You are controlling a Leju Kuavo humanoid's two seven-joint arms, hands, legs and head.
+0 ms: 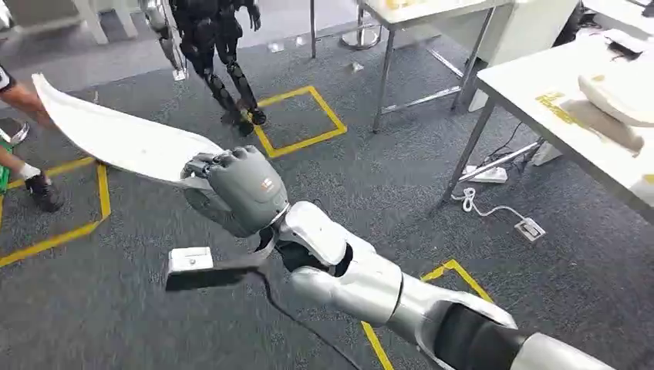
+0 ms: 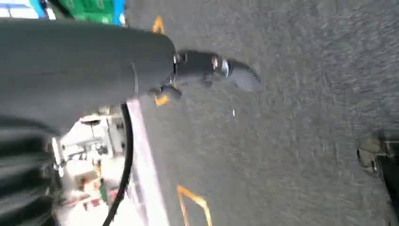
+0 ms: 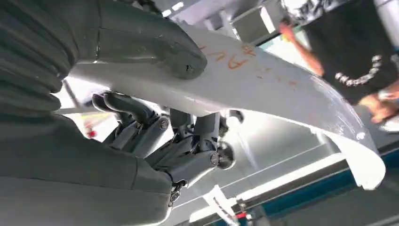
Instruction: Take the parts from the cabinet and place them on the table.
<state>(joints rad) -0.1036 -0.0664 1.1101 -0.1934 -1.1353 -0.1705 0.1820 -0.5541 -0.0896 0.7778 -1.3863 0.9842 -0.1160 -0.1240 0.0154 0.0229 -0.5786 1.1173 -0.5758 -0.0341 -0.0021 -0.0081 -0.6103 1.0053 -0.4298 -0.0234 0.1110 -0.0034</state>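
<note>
My right hand (image 1: 239,189) grips a long, curved white part (image 1: 116,135) near one end and holds it out over the grey carpet, its pointed tip reaching toward the far left. In the right wrist view the thumb (image 3: 150,47) lies on one face of the white part (image 3: 282,84) and the dark fingers (image 3: 188,150) curl against the other; orange marks are written on the part. The white table (image 1: 532,85) stands at the right with other white parts (image 1: 617,92) lying on it. My left hand (image 2: 94,70) hangs over the floor holding nothing, one dark finger (image 2: 211,66) stretched out.
A person (image 1: 19,100) stands at the far left, close to the part's tip. Another dark robot (image 1: 216,46) stands at the back. A second table (image 1: 416,15) is behind. A power strip (image 1: 486,176) and cable lie under the table's corner. Yellow tape squares (image 1: 301,119) mark the carpet.
</note>
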